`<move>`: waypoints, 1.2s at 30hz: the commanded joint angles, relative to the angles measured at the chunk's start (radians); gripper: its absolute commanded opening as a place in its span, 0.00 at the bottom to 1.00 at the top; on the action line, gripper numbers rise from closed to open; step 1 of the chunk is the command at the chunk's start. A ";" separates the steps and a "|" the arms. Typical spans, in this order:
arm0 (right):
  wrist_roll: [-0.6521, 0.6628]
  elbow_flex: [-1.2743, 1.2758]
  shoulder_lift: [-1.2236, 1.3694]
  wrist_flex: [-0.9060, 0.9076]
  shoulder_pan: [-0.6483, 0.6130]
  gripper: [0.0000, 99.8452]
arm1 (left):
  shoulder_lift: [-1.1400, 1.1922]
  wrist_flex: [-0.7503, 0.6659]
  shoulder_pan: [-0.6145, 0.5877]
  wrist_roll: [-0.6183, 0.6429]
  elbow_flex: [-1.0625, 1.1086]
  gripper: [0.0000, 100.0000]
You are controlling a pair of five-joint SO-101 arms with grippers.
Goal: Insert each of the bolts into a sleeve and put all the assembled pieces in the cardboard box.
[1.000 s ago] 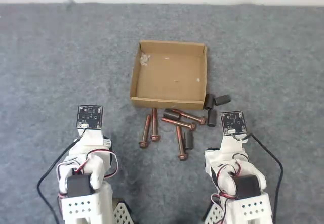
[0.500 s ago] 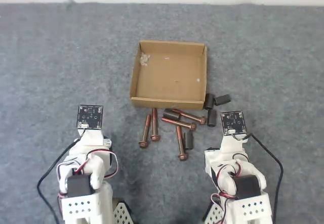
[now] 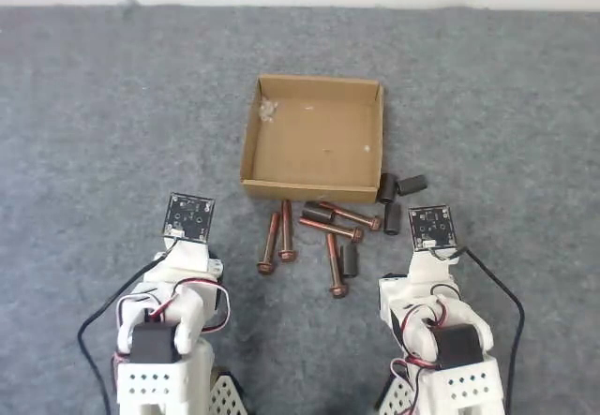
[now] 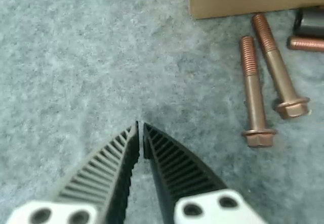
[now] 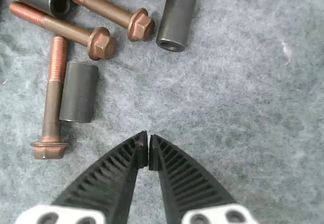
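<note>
Nothing is assembled yet: copper-coloured threaded bolts and black cylindrical sleeves are left loose ahead of the left gripper and right gripper, both clenched empty; no assembled pieces are held in the brown cardboard box beyond.

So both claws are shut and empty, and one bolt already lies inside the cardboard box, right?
Not quite: the cardboard box holds no bolt. The high view shows all five bolts lying loose outside it, along its near wall. The left claw and right claw are indeed shut and empty.

High camera down over the whole table; wrist cameras close behind their fingers, bolts in all three.
</note>
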 commanded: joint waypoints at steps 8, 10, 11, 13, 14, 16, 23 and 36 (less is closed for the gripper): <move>-0.006 -0.028 -0.018 -0.004 0.007 0.01 | -0.023 -0.160 0.011 -0.003 -0.012 0.02; -0.006 -0.071 -0.018 -0.004 0.033 0.01 | -0.023 -0.258 0.011 -0.003 -0.012 0.02; -0.006 -0.095 -0.018 -0.004 0.064 0.01 | -0.023 -0.307 0.008 -0.003 -0.010 0.02; -0.006 -0.129 -0.018 -0.004 0.137 0.01 | -0.023 -0.382 0.006 -0.003 -0.008 0.02; -0.006 -0.130 -0.018 -0.004 0.173 0.01 | -0.023 -0.390 0.012 -0.003 -0.008 0.02; -0.006 -0.127 -0.018 -0.005 0.217 0.01 | -0.023 -0.402 0.025 -0.003 -0.008 0.02; 0.040 -0.127 -0.018 -0.010 0.229 0.01 | -0.021 -0.298 0.064 -0.009 -0.007 0.02; 0.374 -0.055 -0.005 -0.380 0.246 0.01 | -0.021 -0.259 -0.040 -0.061 -0.007 0.02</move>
